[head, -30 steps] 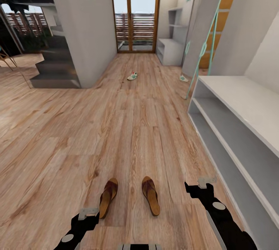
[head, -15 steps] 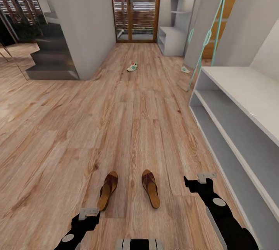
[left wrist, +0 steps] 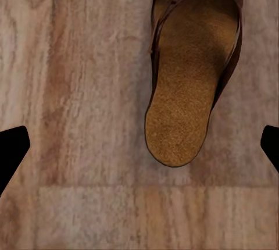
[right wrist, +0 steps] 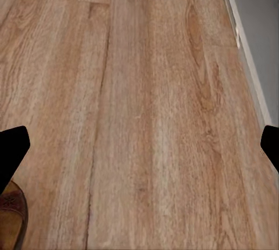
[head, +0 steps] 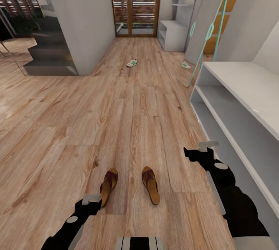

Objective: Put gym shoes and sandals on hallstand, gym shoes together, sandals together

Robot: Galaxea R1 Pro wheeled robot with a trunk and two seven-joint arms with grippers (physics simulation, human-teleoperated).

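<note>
The left sandal (head: 108, 186), dark brown woven leather with a grainy tan insole, is lying flat on the corridor floor (head: 131, 118), just ahead of my left gripper (head: 92, 199), whose fingers are standing wide apart around nothing. The right sandal (head: 150, 190) is lying beside it, between my two grippers. My right gripper (head: 203, 150) is hovering open and empty near a low white shelf unit (head: 232, 99). Two gym shoes (head: 132, 62) are sitting far ahead, well apart.

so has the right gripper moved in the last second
Yes. The right gripper has moved forward, away from the robot: it was level with the right sandal's toe and now sits ahead of it, beside the white shelf unit.
</note>
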